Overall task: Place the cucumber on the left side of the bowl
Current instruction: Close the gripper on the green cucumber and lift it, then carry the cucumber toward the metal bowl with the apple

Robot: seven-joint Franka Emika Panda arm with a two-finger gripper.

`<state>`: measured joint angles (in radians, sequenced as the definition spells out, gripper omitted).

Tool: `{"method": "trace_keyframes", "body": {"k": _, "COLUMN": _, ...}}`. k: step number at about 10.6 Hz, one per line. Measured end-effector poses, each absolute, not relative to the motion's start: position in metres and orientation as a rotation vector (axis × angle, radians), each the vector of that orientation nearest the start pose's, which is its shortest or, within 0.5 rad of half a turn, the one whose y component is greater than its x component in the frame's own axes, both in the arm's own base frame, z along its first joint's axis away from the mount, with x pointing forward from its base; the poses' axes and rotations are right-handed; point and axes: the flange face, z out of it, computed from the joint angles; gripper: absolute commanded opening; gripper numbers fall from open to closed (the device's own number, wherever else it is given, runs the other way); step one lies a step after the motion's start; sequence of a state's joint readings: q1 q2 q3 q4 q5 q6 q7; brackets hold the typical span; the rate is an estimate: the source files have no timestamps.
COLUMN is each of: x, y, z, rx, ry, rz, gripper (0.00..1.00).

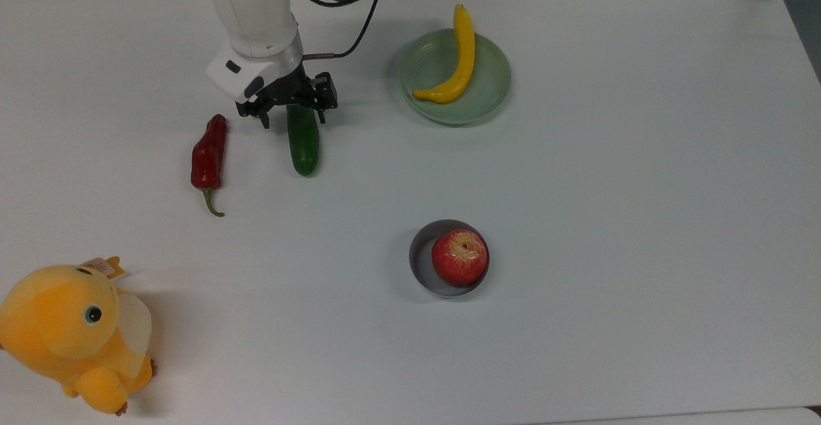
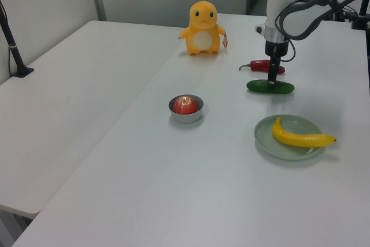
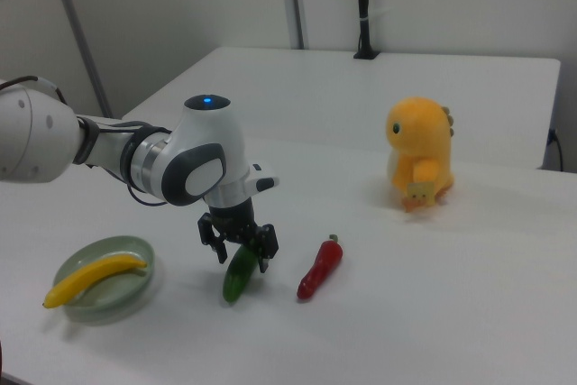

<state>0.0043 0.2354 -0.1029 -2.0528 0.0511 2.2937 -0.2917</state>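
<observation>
The dark green cucumber [image 1: 303,146] [image 2: 270,87] [image 3: 236,280] lies on the white table, lengthwise in the top view. My gripper [image 1: 292,117] [image 2: 272,81] [image 3: 242,257] is open and low over the cucumber's middle. One finger stands on each side of the cucumber's middle, and the arm hides one end in the top view. The small grey bowl [image 1: 420,259] [image 2: 187,118] stands apart, lower right of the cucumber in the top view, and holds a red apple [image 1: 459,257] [image 2: 185,105].
A dark red chili [image 1: 208,156] [image 2: 267,66] [image 3: 320,270] lies close beside the cucumber. A pale green dish [image 1: 490,88] [image 2: 292,124] [image 3: 135,248] carries a banana [image 1: 460,56] [image 2: 302,137] [image 3: 90,279]. An orange plush toy [image 1: 70,335] [image 2: 203,27] [image 3: 419,155] stands at the top view's lower left.
</observation>
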Motion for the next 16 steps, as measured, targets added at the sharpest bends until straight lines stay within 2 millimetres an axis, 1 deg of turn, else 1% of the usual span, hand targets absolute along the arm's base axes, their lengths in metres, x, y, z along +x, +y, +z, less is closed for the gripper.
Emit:
{"method": "trace_keyframes", "body": {"k": 1, "x": 0.584, "y": -0.054, "z": 0.323, "rx": -3.118, "ry": -0.254, "rz": -0.011, "gripper": 0.54}}
{"method": "trace_keyframes", "body": {"k": 3, "x": 0.583, "y": -0.052, "z": 0.319, "rx": -3.116, "ry": -0.255, "rz": 0.001, "gripper": 0.32}}
{"method": "trace_keyframes", "body": {"k": 4, "x": 0.583, "y": -0.052, "z": 0.317, "rx": -3.116, "ry": -0.256, "rz": 0.006, "gripper": 0.25}}
{"method": "trace_keyframes", "body": {"k": 5, "x": 0.583, "y": -0.052, "z": 0.317, "rx": -3.116, "ry": -0.256, "rz": 0.005, "gripper": 0.2}}
{"method": "trace_keyframes", "body": {"k": 6, "x": 0.583, "y": -0.052, "z": 0.317, "rx": -3.116, "ry": -0.256, "rz": 0.005, "gripper": 0.18}}
{"method": "trace_keyframes", "body": {"k": 9, "x": 0.583, "y": -0.052, "z": 0.317, "rx": -3.116, "ry": -0.256, "rz": 0.005, "gripper": 0.18}}
{"method": "trace_keyframes", "body": {"k": 11, "x": 0.586, "y": -0.048, "z": 0.324, "rx": -3.115, "ry": -0.266, "rz": -0.016, "gripper": 0.19}}
{"method": "trace_keyframes", "body": {"k": 12, "x": 0.59, "y": -0.036, "z": 0.333, "rx": -3.111, "ry": -0.27, "rz": -0.046, "gripper": 0.19}}
{"method": "trace_keyframes", "body": {"k": 13, "x": 0.596, "y": -0.02, "z": 0.347, "rx": -3.106, "ry": -0.254, "rz": -0.09, "gripper": 0.19}}
{"method": "trace_keyframes", "body": {"k": 15, "x": 0.612, "y": 0.026, "z": 0.385, "rx": -3.083, "ry": -0.229, "rz": -0.21, "gripper": 0.19}}
{"method": "trace_keyframes", "body": {"k": 16, "x": 0.619, "y": 0.055, "z": 0.405, "rx": -3.059, "ry": -0.237, "rz": -0.269, "gripper": 0.19}}
